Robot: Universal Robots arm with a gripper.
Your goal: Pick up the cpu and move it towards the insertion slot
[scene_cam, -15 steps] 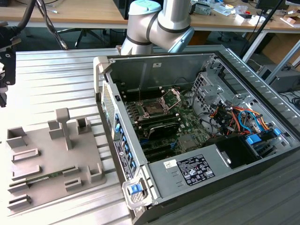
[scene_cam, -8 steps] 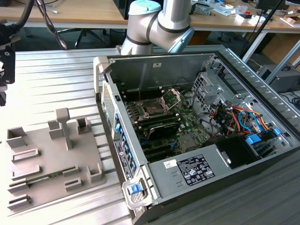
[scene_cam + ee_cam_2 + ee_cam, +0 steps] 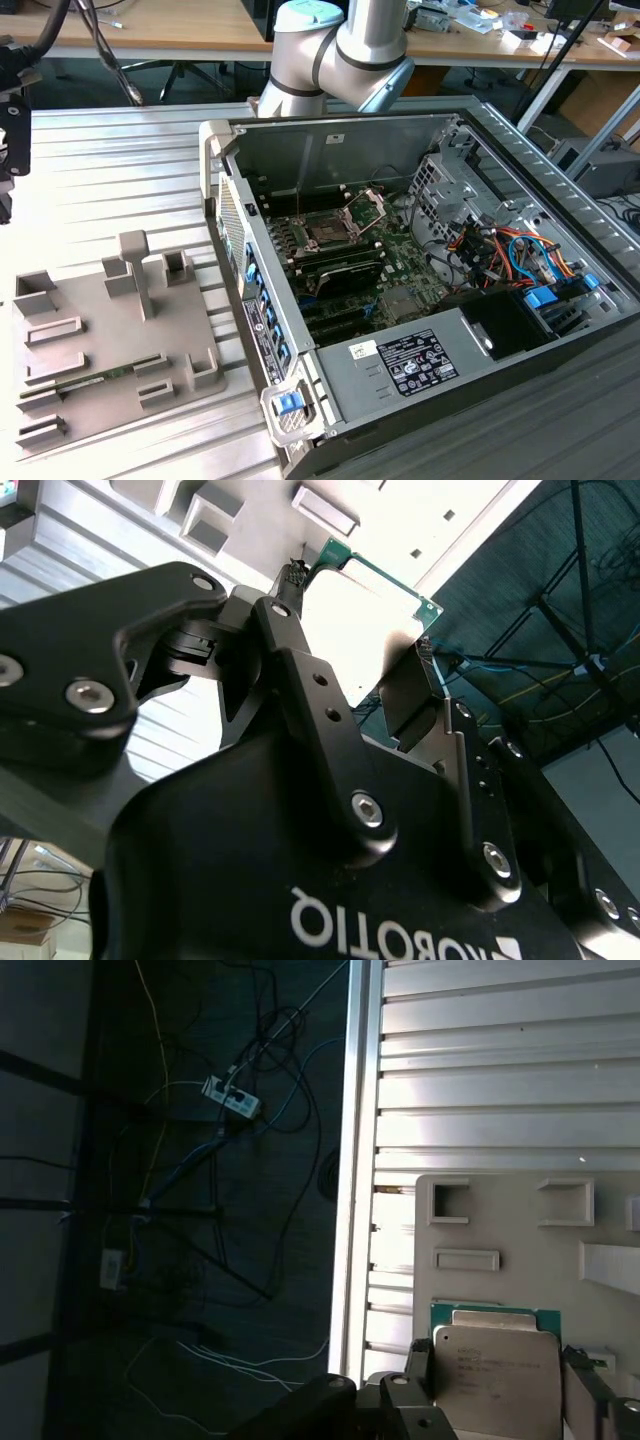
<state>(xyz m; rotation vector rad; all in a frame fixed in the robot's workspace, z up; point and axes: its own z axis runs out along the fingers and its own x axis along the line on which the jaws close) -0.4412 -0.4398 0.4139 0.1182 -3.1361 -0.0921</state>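
- Clenched on the cpu with the gripper: a dark finger pressed against each of two opposite edges, as seen in the first wrist view.
- Held over the tray, pale metal top turned to that camera, thin green rim showing along the far edge; cannot tell how high above the tray.
- In the second wrist view, the same grasp from the other side: gripper closed on the cpu, a green corner catching the light, the tray behind it.
- In the exterior view, a grey tray of raised blocks and recesses resting on the ribbed metal table.
- Lying in a recess of the tray, near its front edge: a long green memory stick.
- Just beside the tray, on the exterior view's right: an open computer case, board exposed.
- Inside the case, well apart from the tray: the slot, dark and square in a silver frame, with its metal plate hinged up.
- Beyond the case, far from the tray: the silver and pale blue arm.
- Past the table edge next to the tray, in the first wrist view: dark floor with loose cables.
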